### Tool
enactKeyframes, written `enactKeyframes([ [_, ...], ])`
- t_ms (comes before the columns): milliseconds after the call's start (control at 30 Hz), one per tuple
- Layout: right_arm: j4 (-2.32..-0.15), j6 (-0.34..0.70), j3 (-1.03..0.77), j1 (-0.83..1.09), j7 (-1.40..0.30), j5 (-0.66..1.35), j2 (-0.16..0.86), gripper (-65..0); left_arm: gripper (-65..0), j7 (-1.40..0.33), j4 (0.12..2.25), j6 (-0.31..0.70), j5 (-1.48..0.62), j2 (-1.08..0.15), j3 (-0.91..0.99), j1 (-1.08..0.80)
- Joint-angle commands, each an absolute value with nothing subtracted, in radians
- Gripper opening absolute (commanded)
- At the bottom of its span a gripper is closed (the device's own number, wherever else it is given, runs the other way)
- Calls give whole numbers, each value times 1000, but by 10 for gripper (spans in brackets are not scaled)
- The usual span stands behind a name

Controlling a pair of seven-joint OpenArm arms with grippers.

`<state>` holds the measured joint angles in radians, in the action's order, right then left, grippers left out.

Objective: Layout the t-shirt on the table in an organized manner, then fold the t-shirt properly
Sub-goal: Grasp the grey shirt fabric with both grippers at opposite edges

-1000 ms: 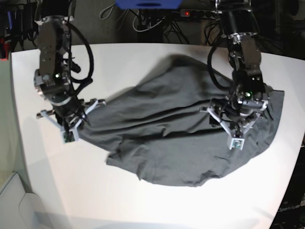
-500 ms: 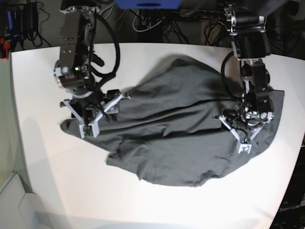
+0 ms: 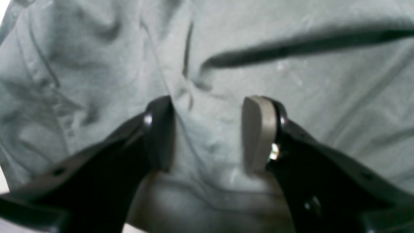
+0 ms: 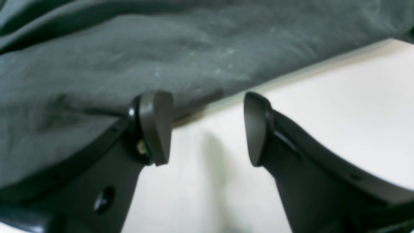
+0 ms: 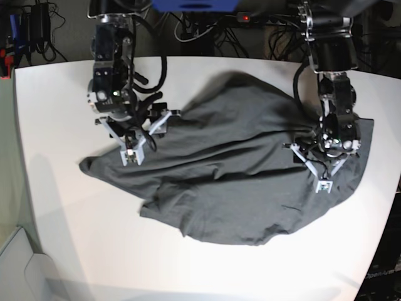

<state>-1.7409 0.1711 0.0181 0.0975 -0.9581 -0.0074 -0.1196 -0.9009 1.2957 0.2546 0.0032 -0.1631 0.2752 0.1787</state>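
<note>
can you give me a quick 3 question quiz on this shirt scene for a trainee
1. True or false: the t-shirt lies flat and smoothed out on the table.
2. Which gripper has bare tabletop between its jaws in its own wrist view: A) left gripper B) right gripper C) both
3. Fill in: both grippers' jaws stand ____.

Key
1. False: the shirt is bunched and wrinkled, with folds running across it.
2. B: the right gripper sits at the shirt's edge over white table; the left gripper has only grey cloth beneath it.
3. Open: neither pair is pinching fabric.
</note>
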Motion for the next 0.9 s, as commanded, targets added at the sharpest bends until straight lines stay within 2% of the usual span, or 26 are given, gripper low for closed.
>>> enactKeyframes([
  [0, -1755, 171, 19, 87, -943, -1, -124, -288, -313, -888, 1316, 252, -1, -170, 277, 200],
  [500, -1626, 171, 22, 36, -935, 8, -145, -288, -313, -889, 1326, 252, -1, -170, 278, 177],
  [867, -1623, 171, 21, -22, -932, 303, -104, -305, -316, -888, 1319, 252, -1, -168, 278, 139],
])
